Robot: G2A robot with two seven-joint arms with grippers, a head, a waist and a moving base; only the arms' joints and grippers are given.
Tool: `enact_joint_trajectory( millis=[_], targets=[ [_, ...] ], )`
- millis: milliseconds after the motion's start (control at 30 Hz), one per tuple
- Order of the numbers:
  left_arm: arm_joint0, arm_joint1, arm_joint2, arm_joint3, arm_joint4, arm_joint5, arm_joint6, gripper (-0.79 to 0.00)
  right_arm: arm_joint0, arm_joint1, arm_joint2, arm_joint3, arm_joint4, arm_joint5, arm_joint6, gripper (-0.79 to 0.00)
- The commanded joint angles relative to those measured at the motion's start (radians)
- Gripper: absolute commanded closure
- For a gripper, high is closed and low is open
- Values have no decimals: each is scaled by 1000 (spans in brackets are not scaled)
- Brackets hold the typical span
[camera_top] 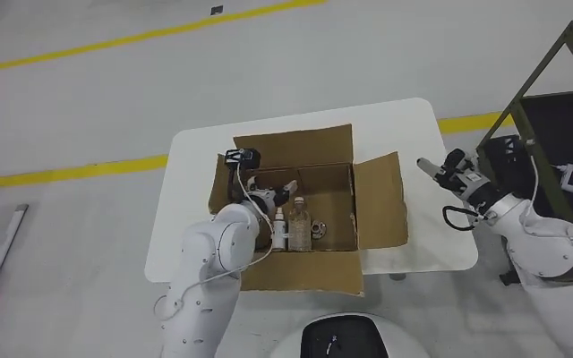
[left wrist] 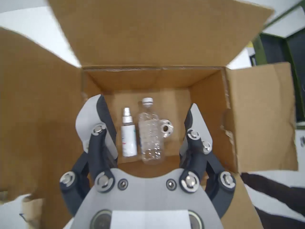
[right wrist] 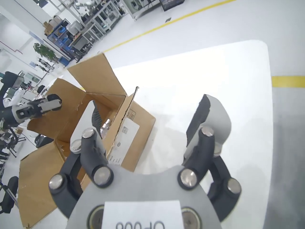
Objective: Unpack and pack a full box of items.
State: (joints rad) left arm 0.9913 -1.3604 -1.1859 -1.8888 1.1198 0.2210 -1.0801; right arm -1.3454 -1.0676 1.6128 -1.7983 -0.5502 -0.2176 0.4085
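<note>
An open cardboard box [camera_top: 380,201] sits on the white table [camera_top: 197,179] with its flaps spread out. On its floor lie a white spray bottle [left wrist: 128,134], a clear plastic bottle [left wrist: 150,137] and a small metal flange [left wrist: 166,127], side by side; the bottles [camera_top: 279,231] [camera_top: 299,225] lie at the box's near side. My left gripper [left wrist: 146,107] hangs open above them, over the box's left part [camera_top: 273,192], holding nothing. My right gripper [right wrist: 149,107] is open and empty, held off the table's right side [camera_top: 430,166], apart from the box [right wrist: 95,82].
A dark green metal frame [camera_top: 537,98] stands right of the table, close behind my right arm. The box's right flap [camera_top: 380,201] stands angled up and outward. Bare tabletop [right wrist: 202,72] stretches between the box and the table's right edge.
</note>
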Motion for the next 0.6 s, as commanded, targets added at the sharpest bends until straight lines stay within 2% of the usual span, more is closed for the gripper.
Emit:
enact_joint_trajectory(
  millis=[0,33,200,400,467,567],
  targets=[
    [0,0,10,-3,70,-9,-1,-785,-17,0,9,-13,-30,1,-21,-95],
    [0,0,10,-3,70,-9,-1,-785,-26,-1,11,-20,-34,2,-40,0],
    [0,0,10,-3,70,-9,-1,-785,-68,-3,6,-62,-100,21,-102,0],
    [0,0,10,-3,70,-9,-1,-785,-65,-6,-25,-80,-116,17,-86,0],
    [12,0,4,21,49,-26,28,-785,-56,-7,-38,-71,-113,14,-83,0],
    [-12,-5,40,81,25,-70,23,-785,-41,-9,-58,-63,-120,14,-81,0]
  ],
)
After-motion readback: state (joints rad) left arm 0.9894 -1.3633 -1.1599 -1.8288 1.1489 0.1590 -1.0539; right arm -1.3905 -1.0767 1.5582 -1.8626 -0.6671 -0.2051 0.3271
